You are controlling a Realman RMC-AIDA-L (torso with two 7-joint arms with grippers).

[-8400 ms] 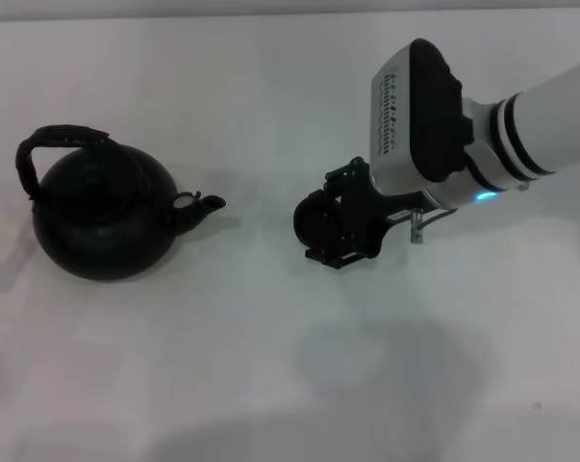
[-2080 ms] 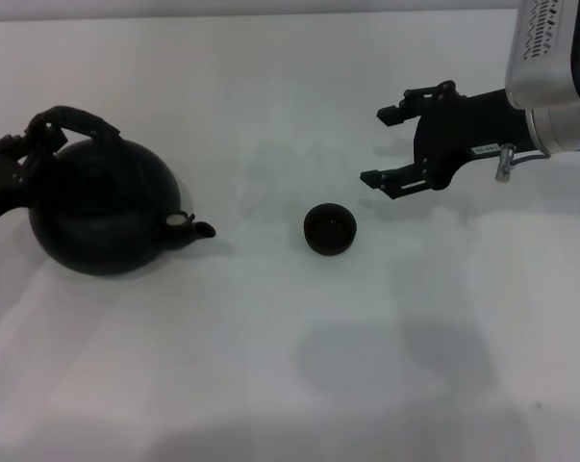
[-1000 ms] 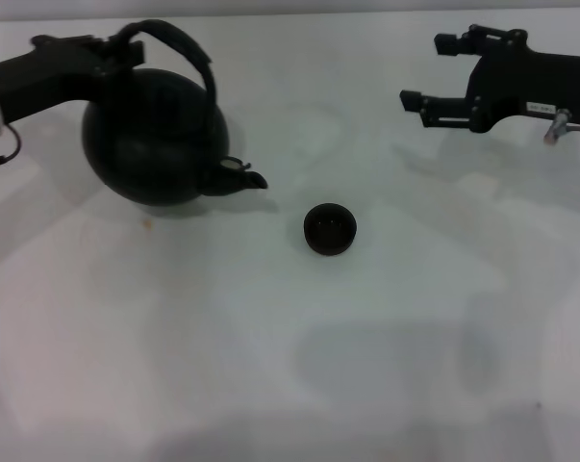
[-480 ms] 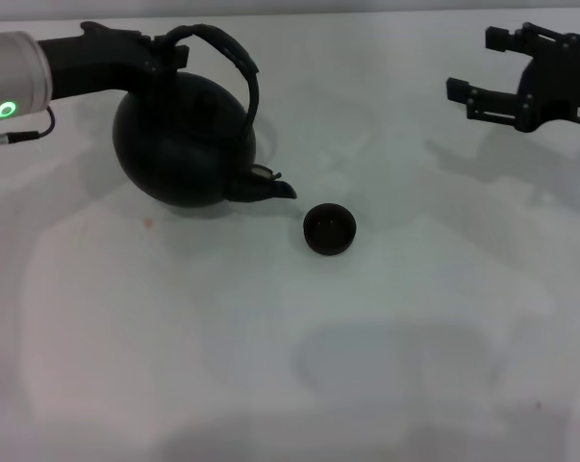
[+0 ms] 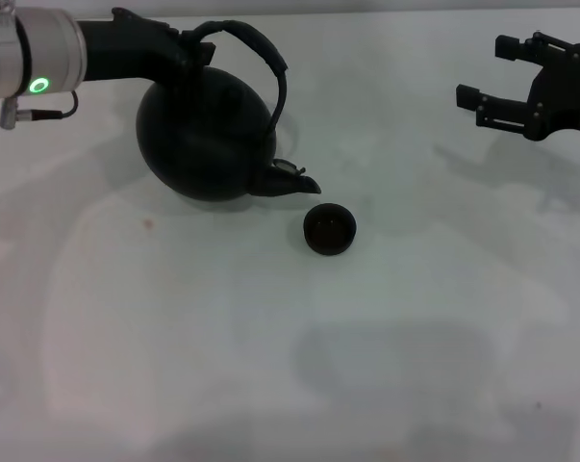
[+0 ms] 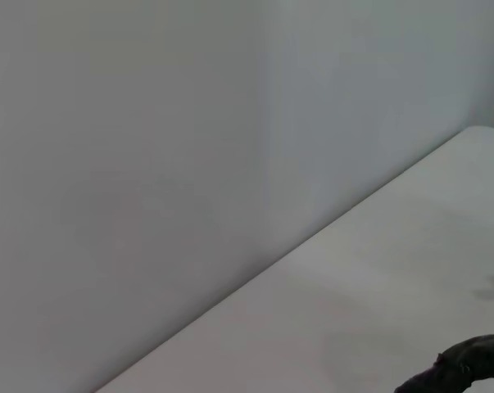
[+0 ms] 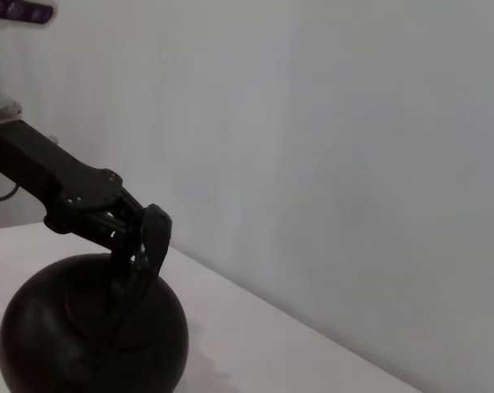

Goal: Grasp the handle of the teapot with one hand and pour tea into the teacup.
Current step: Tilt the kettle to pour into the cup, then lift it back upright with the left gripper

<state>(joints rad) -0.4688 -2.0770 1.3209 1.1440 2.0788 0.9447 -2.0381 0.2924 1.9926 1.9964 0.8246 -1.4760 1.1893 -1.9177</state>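
The black teapot [image 5: 208, 140] hangs in the air from my left gripper [image 5: 189, 53], which is shut on its arched handle [image 5: 265, 58]. The pot tilts with its spout [image 5: 294, 180] pointing down and right, just left of and above the small black teacup [image 5: 329, 229] on the white table. My right gripper [image 5: 520, 91] is open and empty at the far right, well away from the cup. The right wrist view shows the teapot [image 7: 91, 327] held by the left gripper [image 7: 140, 237]. The left wrist view shows only a bit of the handle [image 6: 468, 372].
The white table [image 5: 270, 366] spreads around the cup. A small brownish speck [image 5: 147, 223] lies on it, left of the cup. A pale wall [image 6: 148, 164] stands behind the table's far edge.
My left gripper took hold of the handle, lifted the teapot and carried it right, so the spout now sits near the cup. My right gripper let go of the cup and drew back to the right.
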